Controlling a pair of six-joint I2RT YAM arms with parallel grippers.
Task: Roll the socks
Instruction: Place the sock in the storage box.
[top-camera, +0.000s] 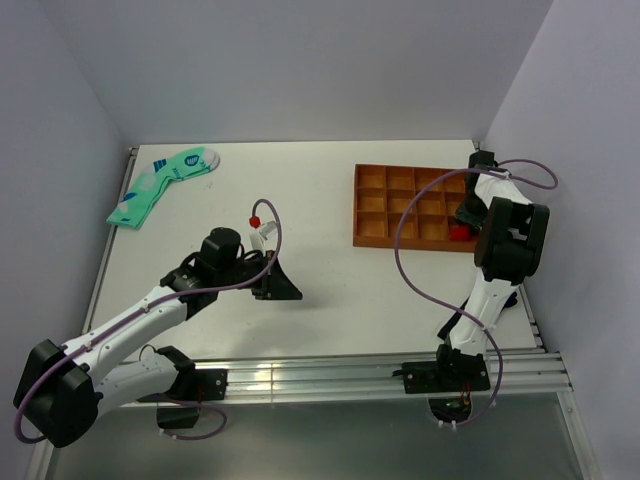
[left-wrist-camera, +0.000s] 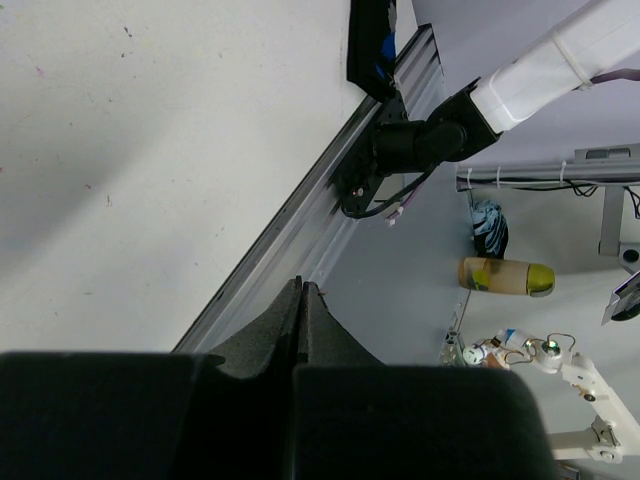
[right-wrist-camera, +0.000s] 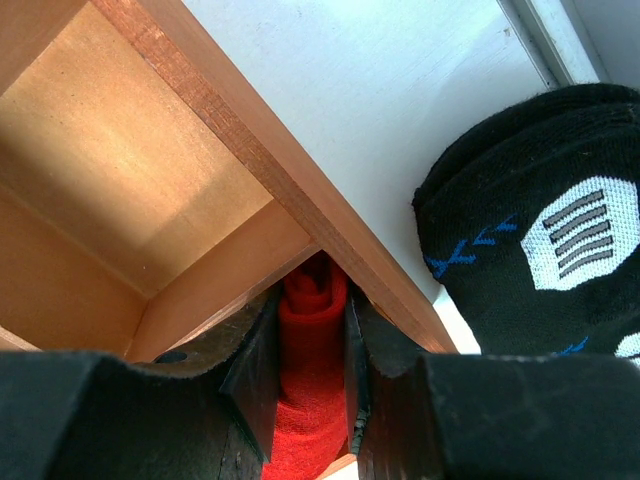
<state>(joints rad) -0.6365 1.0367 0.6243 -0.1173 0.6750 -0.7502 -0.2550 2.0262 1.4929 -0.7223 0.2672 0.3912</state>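
Observation:
The rolled red socks sit between the fingers of my right gripper, which is shut on them inside a corner compartment of the brown tray. In the top view only a small red patch of the socks shows at the tray's near right corner, under my right gripper. My left gripper is shut and empty over the bare table, left of the tray; in its wrist view the fingers are pressed together.
A mint-green sock with blue marks lies at the table's far left. A black sock with a white pattern lies just outside the tray on the right. The brown tray has several compartments. A metal rail runs along the near edge.

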